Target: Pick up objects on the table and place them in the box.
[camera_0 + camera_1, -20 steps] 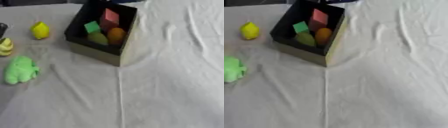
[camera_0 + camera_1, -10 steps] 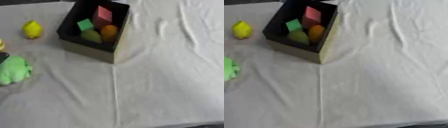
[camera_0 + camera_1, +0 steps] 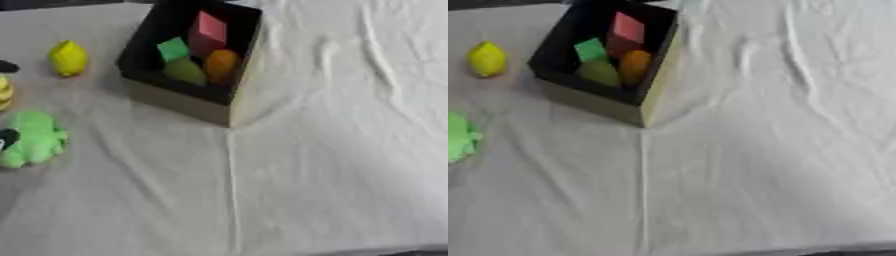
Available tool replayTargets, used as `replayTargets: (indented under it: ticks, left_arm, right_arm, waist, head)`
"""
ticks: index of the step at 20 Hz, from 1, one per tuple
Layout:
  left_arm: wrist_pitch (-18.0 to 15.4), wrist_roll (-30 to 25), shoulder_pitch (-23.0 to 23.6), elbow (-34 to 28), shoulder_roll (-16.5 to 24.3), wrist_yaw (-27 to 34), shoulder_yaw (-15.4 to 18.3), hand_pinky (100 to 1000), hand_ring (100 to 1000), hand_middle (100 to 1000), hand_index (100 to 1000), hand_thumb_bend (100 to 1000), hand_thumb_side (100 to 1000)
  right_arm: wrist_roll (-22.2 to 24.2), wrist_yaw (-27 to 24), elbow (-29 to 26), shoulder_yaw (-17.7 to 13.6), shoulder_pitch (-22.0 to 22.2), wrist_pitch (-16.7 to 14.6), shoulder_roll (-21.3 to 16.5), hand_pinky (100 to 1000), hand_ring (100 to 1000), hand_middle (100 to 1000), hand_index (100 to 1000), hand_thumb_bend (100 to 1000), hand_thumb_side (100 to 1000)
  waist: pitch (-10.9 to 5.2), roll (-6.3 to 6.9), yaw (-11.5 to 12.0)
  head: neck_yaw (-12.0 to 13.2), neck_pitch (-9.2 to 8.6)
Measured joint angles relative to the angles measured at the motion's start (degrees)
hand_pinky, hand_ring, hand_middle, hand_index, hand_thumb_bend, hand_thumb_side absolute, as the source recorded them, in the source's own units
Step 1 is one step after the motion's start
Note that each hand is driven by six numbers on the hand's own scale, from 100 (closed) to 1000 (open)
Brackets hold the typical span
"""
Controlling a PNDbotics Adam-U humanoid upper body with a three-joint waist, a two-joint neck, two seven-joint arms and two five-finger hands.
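Black-lined box [image 3: 188, 102] with tan outer walls, standing on a white cloth-covered table [image 3: 332, 165]. Inside it lie a pink block [image 3: 208, 32], a green cube [image 3: 173, 49], an orange rounded piece [image 3: 220, 64] and a yellow-green rounded piece [image 3: 185, 71], all close together. Outside the box, to its left, sit a yellow lemon-shaped object [image 3: 68, 57] and, nearer the viewer, a bright green soft toy [image 3: 33, 138]. At the left border, a yellow banded item [image 3: 4, 92] is only partly visible. Small dark shapes at that same border beside the toy may be fingertips, but this cannot be confirmed. Neither hand is clearly visible, so the state of the fingers and positions relative to them cannot be told.
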Motion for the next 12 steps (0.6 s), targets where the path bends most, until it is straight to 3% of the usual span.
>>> replayTargets:
  ticks: [5,12]
  left_arm:
    - [2.91,-3.49,0.25,2.12,0.15,-2.42,-0.3,899,882,844,934,433,100]
    - [3.46,-5.52,-0.45,8.05,-0.12,-3.62,-1.55,899,883,849,939,462,114]
  right_arm:
    - [-0.26,0.03,0.34,-0.14,0.32,0.3,0.06,869,879,617,730,100,215]
    - [-0.62,0.03,0.52,-0.48,0.5,0.65,0.25,868,876,612,725,100,226]
  waist:
    - [0.0,0.06,-0.08]
    - [0.02,0.06,-0.37]
  head:
    - [0.22,-0.01]
    - [0.64,-0.04]
